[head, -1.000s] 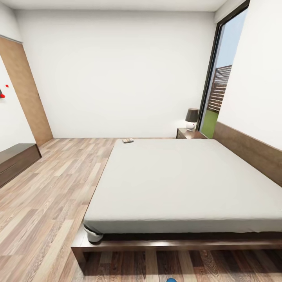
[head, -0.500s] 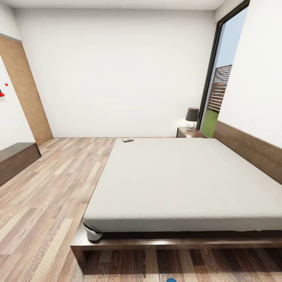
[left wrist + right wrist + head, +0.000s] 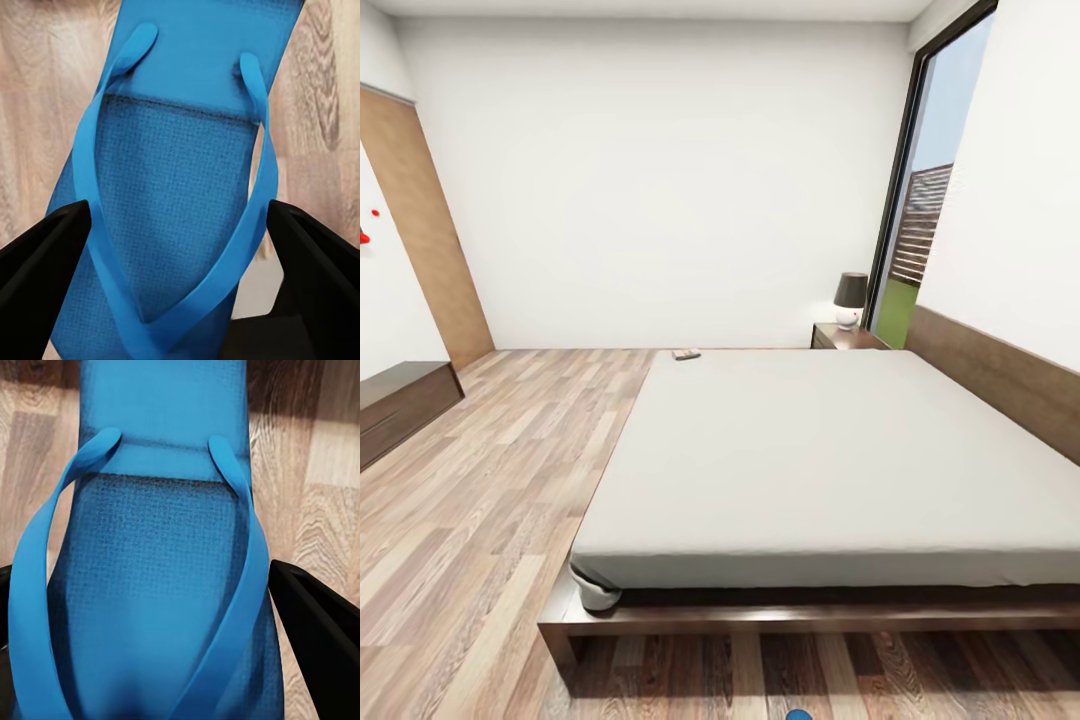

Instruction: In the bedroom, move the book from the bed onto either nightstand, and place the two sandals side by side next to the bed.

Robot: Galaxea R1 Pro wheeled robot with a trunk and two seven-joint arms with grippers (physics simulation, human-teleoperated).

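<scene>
Left gripper [image 3: 176,247]: fingers either side of one blue sandal [image 3: 180,195]; firm clamp not confirmable. Right gripper [image 3: 161,607]: same with second sandal [image 3: 157,555], above the floor [image 3: 330,472], probably for pairing beside the bed [image 3: 810,450]. Book [image 3: 686,354] on the bed's far corner; nightstand [image 3: 845,338] beyond the bed.

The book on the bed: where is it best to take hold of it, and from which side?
The book lies flat at the far left corner of the bed, beside the open floor. Probably approach from that floor side and close the pincer across its thin edge nearest the mattress border, since a flat book offers little else to pinch.
</scene>
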